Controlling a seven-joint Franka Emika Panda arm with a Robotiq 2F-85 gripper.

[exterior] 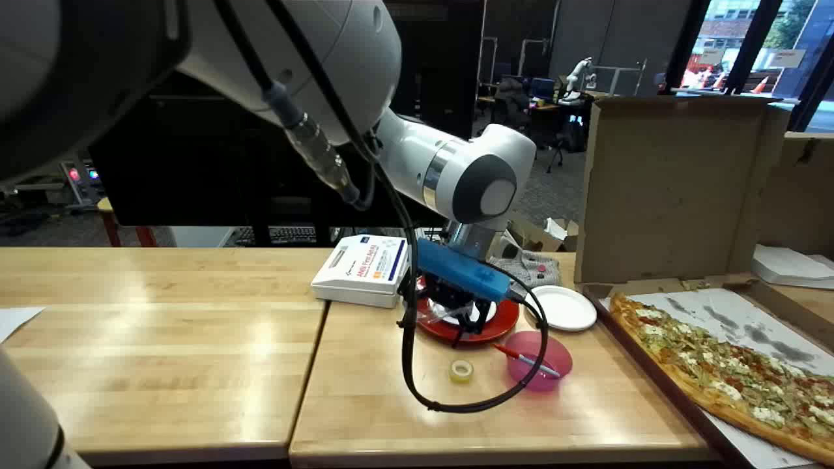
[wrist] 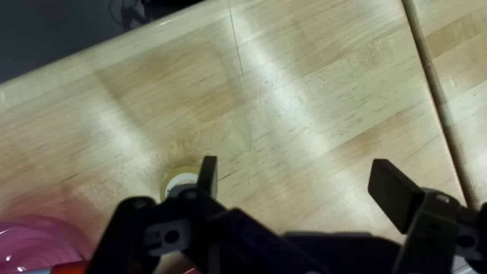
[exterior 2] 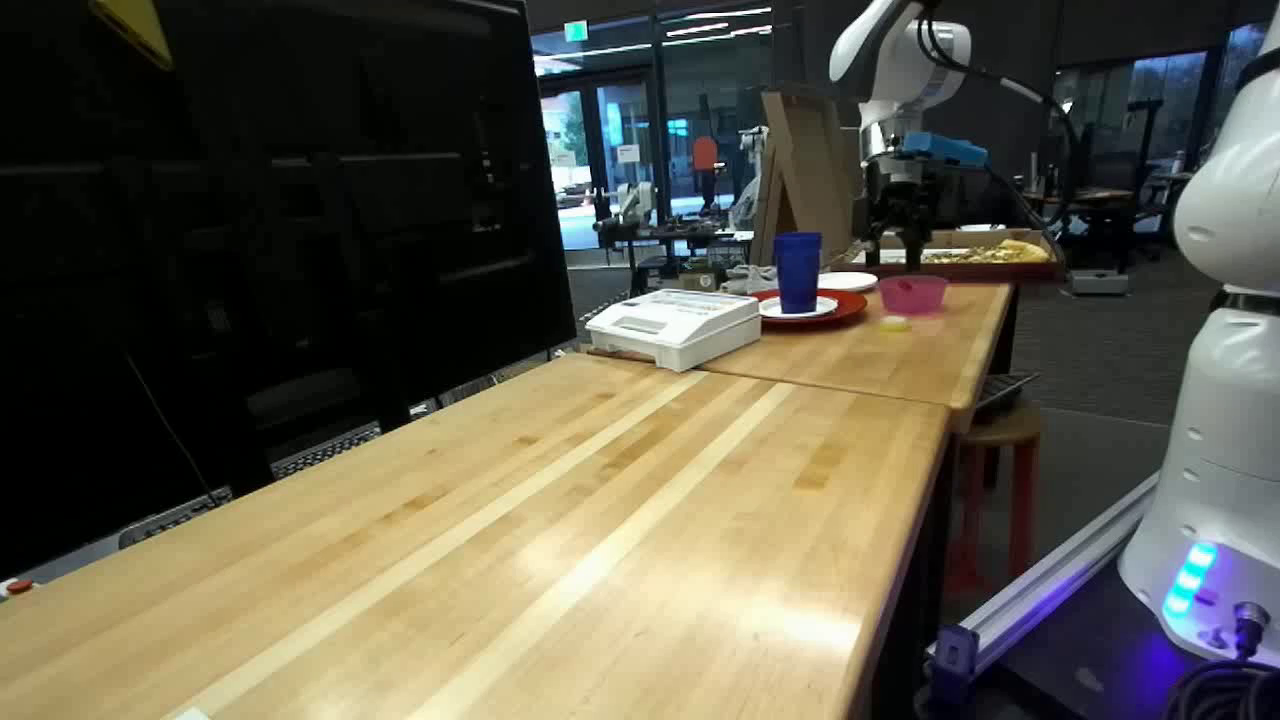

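Black two-fingered end effector (wrist: 298,186) hangs spread, empty, near a round yellow tape roll (wrist: 177,175); nothing seems grasped yet.

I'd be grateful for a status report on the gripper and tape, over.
Gripper open, nothing held. Tape roll flat on the table. Possibly in the way: pink bowl, blue cup.

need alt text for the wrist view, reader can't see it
An open, empty gripper at the bottom of the picture hangs over a pale wooden tabletop. One finger partly hides a small yellowish roll of tape; a pink bowl and part of a red-and-blue pen show at the lower left.
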